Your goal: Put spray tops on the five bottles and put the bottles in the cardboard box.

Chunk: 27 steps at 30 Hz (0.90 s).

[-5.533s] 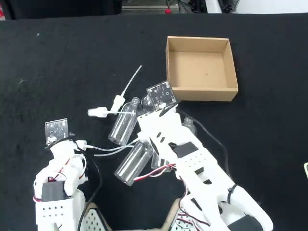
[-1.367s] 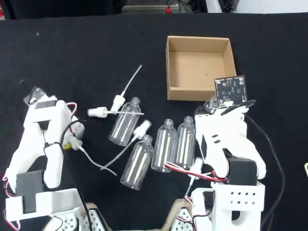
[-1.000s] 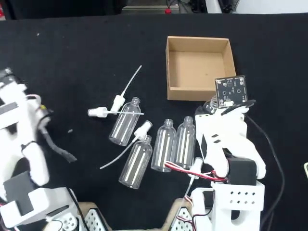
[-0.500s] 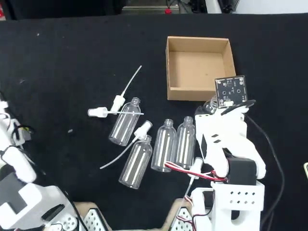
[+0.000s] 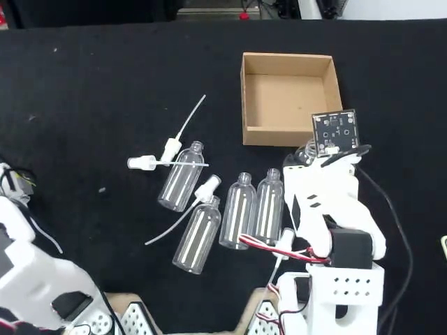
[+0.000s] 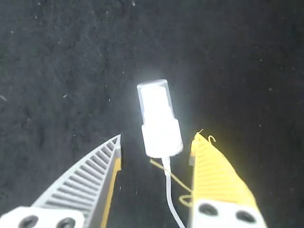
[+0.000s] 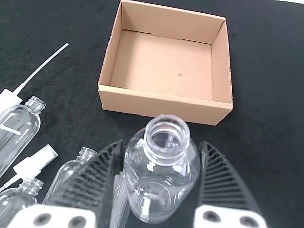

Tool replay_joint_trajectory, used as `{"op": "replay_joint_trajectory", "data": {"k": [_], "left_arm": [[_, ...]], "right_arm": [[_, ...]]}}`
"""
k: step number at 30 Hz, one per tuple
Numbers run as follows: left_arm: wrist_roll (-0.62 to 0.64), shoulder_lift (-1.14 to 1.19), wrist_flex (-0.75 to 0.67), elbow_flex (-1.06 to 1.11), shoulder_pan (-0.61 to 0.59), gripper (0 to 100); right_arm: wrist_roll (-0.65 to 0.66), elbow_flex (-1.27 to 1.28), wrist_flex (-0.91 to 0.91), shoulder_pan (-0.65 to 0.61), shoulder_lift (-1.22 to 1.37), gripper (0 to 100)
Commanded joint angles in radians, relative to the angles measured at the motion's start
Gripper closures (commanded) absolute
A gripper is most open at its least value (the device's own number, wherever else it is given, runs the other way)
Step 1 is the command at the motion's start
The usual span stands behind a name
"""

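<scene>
Clear plastic bottle (image 7: 164,175), neck open and uncapped, stands roughly upright in the right gripper (image 7: 161,144), whose fingers are clenched on its body. It is just on the near side of the brown cardboard box (image 7: 164,102).

White spray top with dip tube (image 6: 159,123) lies in line with the left gripper (image 6: 157,136), well to the left over the black bench (image 5: 105,84). It is not clamped yet.

Judged step: capping the first bottle. The next move calls for bringing top and bottle together, the tube fed into the neck, before boxing.

Four more clear bottles (image 5: 237,209) lie uncapped mid-bench, with four loose spray tops (image 5: 143,162) beside them.

Hard to make out: the held bottle's base. In the high view, a wrist board covers most of that bottle and the frame edge cuts off the left arm.
</scene>
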Motion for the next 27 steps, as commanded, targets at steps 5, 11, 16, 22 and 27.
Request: {"op": "replay_joint_trajectory", "data": {"k": [5,11,16,22,27], "left_arm": [[0.028,0.198,0.043,-0.188,0.019,76],[0.028,0.221,0.043,-0.211,0.021,77],[0.028,0.221,0.074,-0.202,0.053,77],[0.028,0.219,0.109,-0.217,0.108,88],[0.028,0.216,0.124,-0.217,0.114,93]], "right_arm": [[-0.005,-0.012,0.002,0.008,-0.002,83.3],[-0.005,-0.012,0.002,0.008,-0.002,83.3],[-0.005,-0.012,0.000,0.008,-0.002,83.3],[-0.005,-0.012,0.002,0.008,-0.002,83.3],[-0.008,-0.012,-0.002,0.006,-0.002,83.3]]}}
